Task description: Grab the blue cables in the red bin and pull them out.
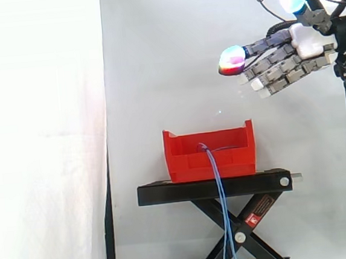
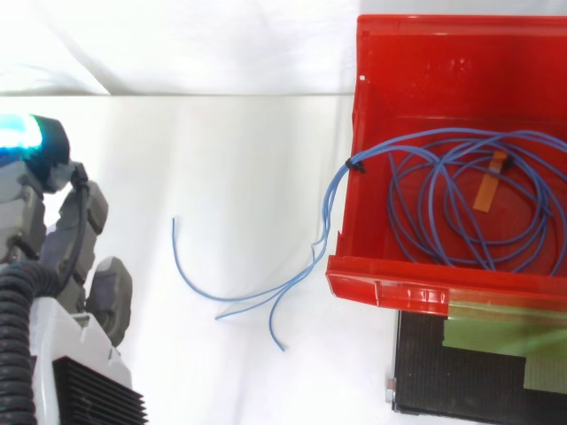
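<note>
Coils of thin blue cable (image 1: 222, 210) fill the red plastic bin (image 1: 187, 155) on a black stand (image 1: 214, 187), ends draped over its wall. Robot hand (image 1: 282, 62) hovers above, fingers straight.

Blue cables (image 1: 220, 192) coiled in red bin (image 2: 425, 53) — loose ends draped over its rim

White curtain (image 1: 154, 58) behind black stand (image 1: 214, 187)

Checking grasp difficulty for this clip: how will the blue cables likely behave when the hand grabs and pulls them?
Probably floppy: the blue cables droop over the red bin's rim and hang straight down. Likely light and thin, so they could slip between the hand's thick pads. The coiled loops may drag out together, perhaps tugging the bin.
</note>
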